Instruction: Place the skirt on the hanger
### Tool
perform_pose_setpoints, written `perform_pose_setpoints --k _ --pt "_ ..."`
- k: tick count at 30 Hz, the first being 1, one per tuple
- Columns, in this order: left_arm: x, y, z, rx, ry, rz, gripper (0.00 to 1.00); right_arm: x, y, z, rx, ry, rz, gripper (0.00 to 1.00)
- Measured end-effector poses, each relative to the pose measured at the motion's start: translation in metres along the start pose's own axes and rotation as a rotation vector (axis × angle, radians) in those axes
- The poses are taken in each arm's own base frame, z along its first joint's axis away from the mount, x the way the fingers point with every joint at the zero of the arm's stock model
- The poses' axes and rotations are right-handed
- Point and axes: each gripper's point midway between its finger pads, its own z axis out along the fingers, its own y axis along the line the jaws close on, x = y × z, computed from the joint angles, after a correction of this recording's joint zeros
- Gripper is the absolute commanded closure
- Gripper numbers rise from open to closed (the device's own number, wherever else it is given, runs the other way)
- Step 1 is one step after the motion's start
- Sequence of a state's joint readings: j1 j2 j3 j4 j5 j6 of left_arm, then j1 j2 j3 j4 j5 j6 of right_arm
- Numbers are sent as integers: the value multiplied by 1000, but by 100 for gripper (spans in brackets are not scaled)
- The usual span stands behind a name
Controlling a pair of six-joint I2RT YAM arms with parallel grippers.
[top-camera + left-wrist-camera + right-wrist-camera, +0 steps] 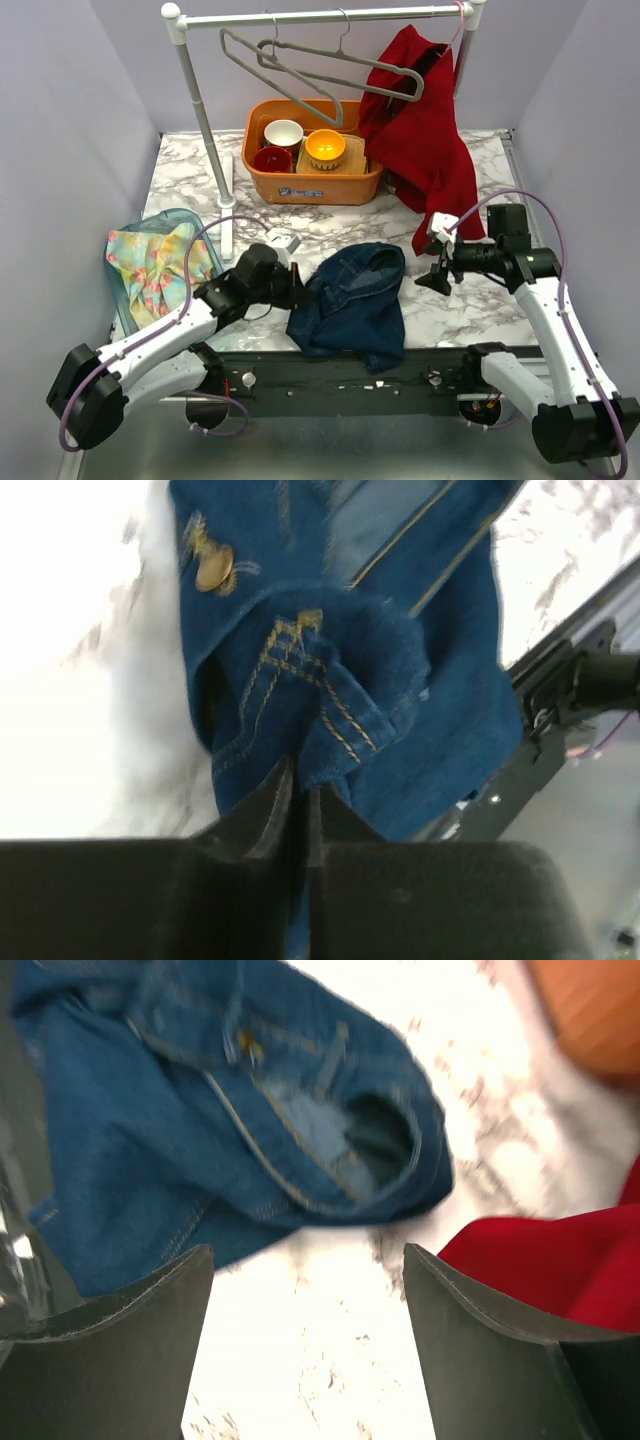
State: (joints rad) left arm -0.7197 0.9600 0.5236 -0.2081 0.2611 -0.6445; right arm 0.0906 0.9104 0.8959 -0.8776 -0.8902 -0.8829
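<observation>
The blue denim skirt [355, 300] lies crumpled at the table's near edge, between the two arms. My left gripper [298, 285] is at its left edge, shut on a fold of the denim. In the left wrist view, the skirt [400, 660] runs down into the thin gap of that gripper [300, 790]. My right gripper [437, 270] hovers to the skirt's right, open and holding nothing. The right wrist view has the skirt [200, 1110] beyond the gripper [308, 1260], with bare marble between the fingers. An empty grey hanger [300, 75] hangs on the white rack [320, 15].
A red garment [425, 150] hangs from the rack's right end down to the table, close to my right gripper. An orange basket [312, 185] with bowls stands at the back. A teal basket [125, 310] of patterned cloth sits at left. The rack's post [210, 140] stands left of the orange basket.
</observation>
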Motion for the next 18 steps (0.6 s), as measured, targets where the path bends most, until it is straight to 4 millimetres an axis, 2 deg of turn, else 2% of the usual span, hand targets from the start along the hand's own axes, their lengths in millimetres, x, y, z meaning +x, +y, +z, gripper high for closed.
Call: perform_pose_setpoints --k 2,3,4,7,11,13,15,18 --pt "13 10 -5 -40 -6 -41 38 17 -2 6 -12 42 15 17" --pt "13 11 -10 -51 -31 -60 25 26 -3 10 -19 64 23 17" --pt "10 11 -18 -53 -68 -68 22 32 -3 12 -23 77 29 17" --pt "-17 -1 -48 -29 -226 -59 18 48 -8 19 -29 119 55 17" --pt "-62 -34 -97 38 -412 -7 14 54 -17 30 -28 146 80 17" --pt "-75 -47 -110 62 -442 21 11 53 -20 35 -30 160 84 17" --pt "-80 -54 -110 68 -429 43 11 48 -26 44 -27 177 83 17" --pt "-65 -52 -87 30 -329 76 11 38 -35 59 -24 197 74 17"
